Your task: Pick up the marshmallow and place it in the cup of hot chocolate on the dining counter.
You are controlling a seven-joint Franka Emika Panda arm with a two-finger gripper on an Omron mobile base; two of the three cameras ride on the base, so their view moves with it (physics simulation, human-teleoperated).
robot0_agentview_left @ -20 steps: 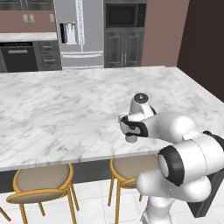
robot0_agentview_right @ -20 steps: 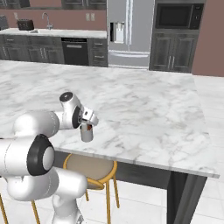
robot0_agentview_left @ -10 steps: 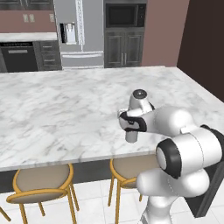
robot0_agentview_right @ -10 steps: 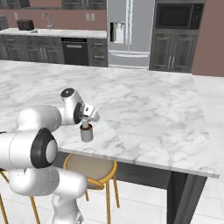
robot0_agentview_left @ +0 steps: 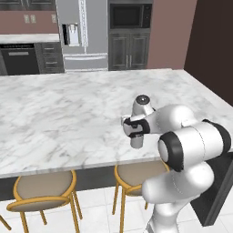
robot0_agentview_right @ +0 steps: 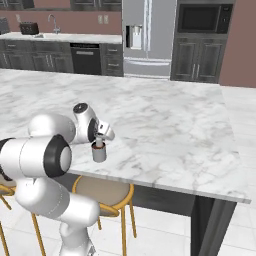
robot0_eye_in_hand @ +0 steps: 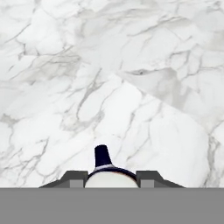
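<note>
End effector [robot0_agentview_right: 101, 139] hangs directly over the cup of hot chocolate [robot0_agentview_right: 98, 153], which stands near the front edge of the bench [robot0_agentview_right: 165, 115], just above a stool [robot0_agentview_right: 102, 192]. In the left base view the end effector [robot0_agentview_left: 133, 129] covers the cup's top, so only the lower grey wall of the cup [robot0_agentview_left: 137, 140] shows.

Marshmallow: can't pick it out w/ certainty; a pale rounded shape sits at the base of the hand view between two grey fingertips [robot0_eye_in_hand: 102, 156], prob. the marshmallow between the fingers, but too cropped to confirm. Whether the end effector is open or closed: closed.

Step in hand, as I judge it: the drop into the cup. To do it well, keep the fingers centred over the rim, low enough that a light, bouncy piece can't skip off the edge, then part the fingers w/o nudging the cup.

Materials: bench top is glossy white marble w/ grey veins, hard and slick. Cup is a plain smooth grey cylinder, with a dark blue handle, dark brown at the top.
</note>
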